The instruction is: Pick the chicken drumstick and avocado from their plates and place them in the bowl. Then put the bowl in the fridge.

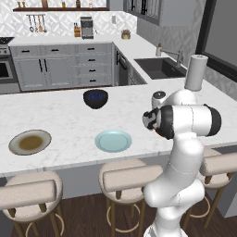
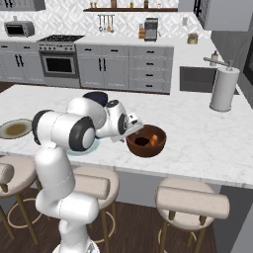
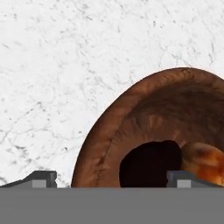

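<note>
Over the bowl (image 2: 146, 141) your gripper (image 3: 111, 178) hangs with jaws apart, straddling its near rim; avocado (image 3: 149, 164) and drumstick (image 3: 203, 162) lie inside, so both plates (image 1: 113, 140) sit bare, apparently readying the lift.

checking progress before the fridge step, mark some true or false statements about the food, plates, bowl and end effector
1. The avocado and chicken drumstick lie in the reddish-brown bowl. True.
2. The pale blue-green plate holds the avocado. False: it is bare.
3. The end effector is open, one fingertip outside the bowl's rim, one over its inside. True.
4. The bowl sits in the fridge. False: it stands on the marble counter.
5. The tan-olive plate holds the drumstick. False: it is bare.
</note>
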Robot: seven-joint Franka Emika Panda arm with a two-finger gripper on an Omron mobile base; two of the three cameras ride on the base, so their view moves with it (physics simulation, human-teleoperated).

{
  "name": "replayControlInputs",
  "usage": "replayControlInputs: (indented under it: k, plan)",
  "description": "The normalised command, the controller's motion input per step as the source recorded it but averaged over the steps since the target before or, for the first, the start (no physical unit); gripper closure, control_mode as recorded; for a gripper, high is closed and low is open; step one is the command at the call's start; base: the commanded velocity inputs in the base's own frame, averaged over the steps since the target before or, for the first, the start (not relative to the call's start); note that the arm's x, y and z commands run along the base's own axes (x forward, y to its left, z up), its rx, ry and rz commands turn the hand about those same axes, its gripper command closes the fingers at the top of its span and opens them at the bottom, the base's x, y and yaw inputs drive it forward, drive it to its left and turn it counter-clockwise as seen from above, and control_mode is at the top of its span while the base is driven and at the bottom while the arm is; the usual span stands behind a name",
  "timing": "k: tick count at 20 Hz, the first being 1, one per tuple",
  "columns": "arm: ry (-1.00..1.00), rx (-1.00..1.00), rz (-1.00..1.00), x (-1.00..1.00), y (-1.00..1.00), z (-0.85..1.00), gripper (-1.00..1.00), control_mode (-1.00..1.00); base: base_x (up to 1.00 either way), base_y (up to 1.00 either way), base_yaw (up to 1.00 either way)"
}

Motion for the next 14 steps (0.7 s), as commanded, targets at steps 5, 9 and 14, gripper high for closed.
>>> replayControlInputs:
  k: [5,9,14]
  plan:
    - [0.16,0.0,0.01,0.53,0.0,-0.21,-1.0,-1.0,0.0,0.0,0.0]
    - [0.19,0.0,0.0,0.22,-0.01,-0.29,-1.0,-1.0,0.0,0.0,0.0]
    - [0.22,0.0,0.0,0.06,-0.16,-0.31,-1.0,-1.0,0.0,0.0,0.0]
